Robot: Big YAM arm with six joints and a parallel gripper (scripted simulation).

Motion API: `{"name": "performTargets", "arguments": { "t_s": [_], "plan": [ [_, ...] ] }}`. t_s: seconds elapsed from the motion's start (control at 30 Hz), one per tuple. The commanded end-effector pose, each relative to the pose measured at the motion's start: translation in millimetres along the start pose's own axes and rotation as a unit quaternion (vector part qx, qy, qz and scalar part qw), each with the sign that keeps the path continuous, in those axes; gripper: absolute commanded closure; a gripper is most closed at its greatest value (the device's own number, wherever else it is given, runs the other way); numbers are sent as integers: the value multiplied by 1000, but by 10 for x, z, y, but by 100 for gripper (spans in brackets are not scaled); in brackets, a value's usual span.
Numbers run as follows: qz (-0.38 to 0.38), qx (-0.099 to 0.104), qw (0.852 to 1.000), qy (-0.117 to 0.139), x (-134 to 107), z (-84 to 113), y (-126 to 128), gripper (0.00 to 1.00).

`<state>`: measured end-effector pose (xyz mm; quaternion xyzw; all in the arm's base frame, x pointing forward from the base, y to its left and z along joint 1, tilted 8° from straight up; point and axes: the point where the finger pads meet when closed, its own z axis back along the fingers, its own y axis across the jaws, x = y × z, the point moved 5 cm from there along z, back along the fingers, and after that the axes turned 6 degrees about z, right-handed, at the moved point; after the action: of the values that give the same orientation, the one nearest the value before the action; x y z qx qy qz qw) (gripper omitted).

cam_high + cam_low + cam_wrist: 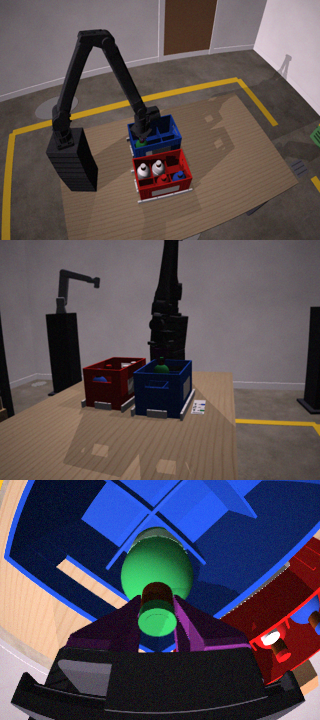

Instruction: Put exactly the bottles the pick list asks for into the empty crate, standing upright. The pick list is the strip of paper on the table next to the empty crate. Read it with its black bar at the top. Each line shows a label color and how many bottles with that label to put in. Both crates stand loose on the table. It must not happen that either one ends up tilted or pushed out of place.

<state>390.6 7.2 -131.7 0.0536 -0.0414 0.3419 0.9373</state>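
My gripper (141, 139) (157, 601) is shut on the neck of a green bottle (141, 143) (161, 369) (156, 570). The bottle is upright, inside the blue crate (178, 142) (157, 401), at its corner near the robot base and red crate. Its base is hidden. No other bottle shows in the blue crate. The red crate (145, 193) (102, 396) holds two white bottles (143, 172) (158, 169), a red bottle (163, 179) and a blue bottle (178, 177) (100, 379). The pick list (198, 407) has blue, white and green marks; its digits look like 1, 2, 1 but are small.
Grey rails (165, 196) (156, 413) run along the crates' feet. The red crate stands close beside the blue one. The blue crate's dividers (151, 513) lie just beyond the held bottle. The robot's black pedestal (72, 165) stands at the table's left end in the top view.
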Motion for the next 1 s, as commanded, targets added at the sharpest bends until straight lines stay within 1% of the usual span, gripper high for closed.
{"name": "performTargets", "arguments": {
  "t_s": [0.0, 0.23, 0.33, 0.43, 0.53, 0.63, 0.77, 0.9, 0.97],
  "plan": [
    [1, -14, 1000, -15, 103, 73, -33, 100],
    [1, -14, 1000, -16, 96, 71, -30, 100],
    [1, -11, 1000, -12, 87, 6, -20, 100],
    [2, -18, 1000, -20, 146, 63, -64, 100],
    [1, -20, 1000, -22, 155, 74, -82, 100],
    [1, -14, 1000, -15, 121, -24, -57, 100],
    [3, -21, 1000, -24, 185, 33, -94, 100],
    [1, -15, 1000, -16, 138, -57, -67, 100],
    [2, -15, 1000, -17, 144, -60, -67, 100]
  ]
}}
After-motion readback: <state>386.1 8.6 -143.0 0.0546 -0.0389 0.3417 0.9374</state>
